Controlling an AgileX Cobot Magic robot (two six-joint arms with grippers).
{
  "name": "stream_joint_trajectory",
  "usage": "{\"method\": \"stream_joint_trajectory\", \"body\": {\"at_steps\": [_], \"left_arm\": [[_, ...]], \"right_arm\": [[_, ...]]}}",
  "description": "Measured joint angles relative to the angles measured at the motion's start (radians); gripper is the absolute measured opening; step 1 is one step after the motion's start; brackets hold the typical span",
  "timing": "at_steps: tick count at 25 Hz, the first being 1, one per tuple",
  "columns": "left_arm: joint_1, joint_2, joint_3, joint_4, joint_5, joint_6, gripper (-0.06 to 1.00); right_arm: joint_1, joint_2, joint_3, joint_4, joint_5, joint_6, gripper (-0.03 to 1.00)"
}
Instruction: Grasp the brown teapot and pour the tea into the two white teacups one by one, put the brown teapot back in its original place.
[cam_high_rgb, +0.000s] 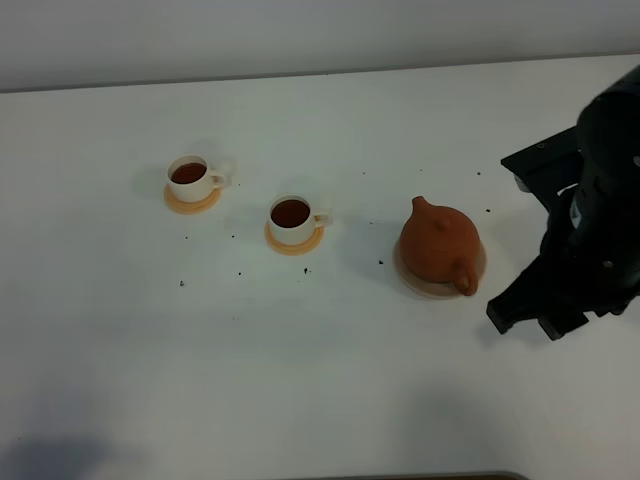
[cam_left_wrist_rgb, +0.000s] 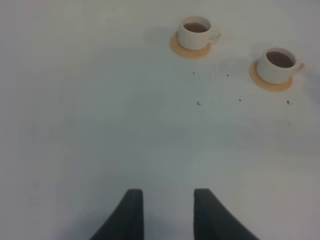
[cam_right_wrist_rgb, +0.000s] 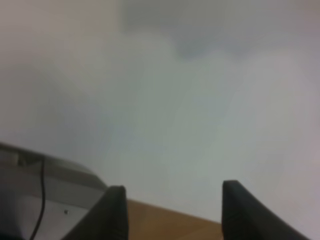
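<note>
The brown teapot (cam_high_rgb: 438, 243) stands upright on its round beige saucer (cam_high_rgb: 420, 288) at the centre right of the table, spout pointing to the back. The two white teacups (cam_high_rgb: 190, 178) (cam_high_rgb: 292, 217) hold dark tea, and each sits on a small orange coaster. They also show in the left wrist view (cam_left_wrist_rgb: 194, 31) (cam_left_wrist_rgb: 276, 64). My right gripper (cam_high_rgb: 530, 318) is open and empty, a little to the right of the teapot and apart from it. My left gripper (cam_left_wrist_rgb: 169, 205) is slightly open and empty over bare table, well short of the cups. It is out of the exterior view.
Small dark specks (cam_high_rgb: 240, 272) lie on the white table around the cups. The right arm's black gripper (cam_high_rgb: 545, 165) sits at the right edge. The right wrist view shows blurred white table, a wooden strip (cam_right_wrist_rgb: 165, 220) and a grey part (cam_right_wrist_rgb: 45, 190).
</note>
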Motion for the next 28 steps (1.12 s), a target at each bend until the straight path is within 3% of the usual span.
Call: {"method": "stream_joint_trajectory", "body": {"at_steps": [15, 28], "left_arm": [[0.0, 0.0, 0.0, 0.0, 0.0, 0.0, 0.25], [0.0, 0.0, 0.0, 0.0, 0.0, 0.0, 0.25]], "right_arm": [[0.061, -0.296, 0.214, 0.079, 0.005, -0.01, 0.3], [0.061, -0.525, 0.384, 0.101, 0.006, -0.082, 0.29]]}}
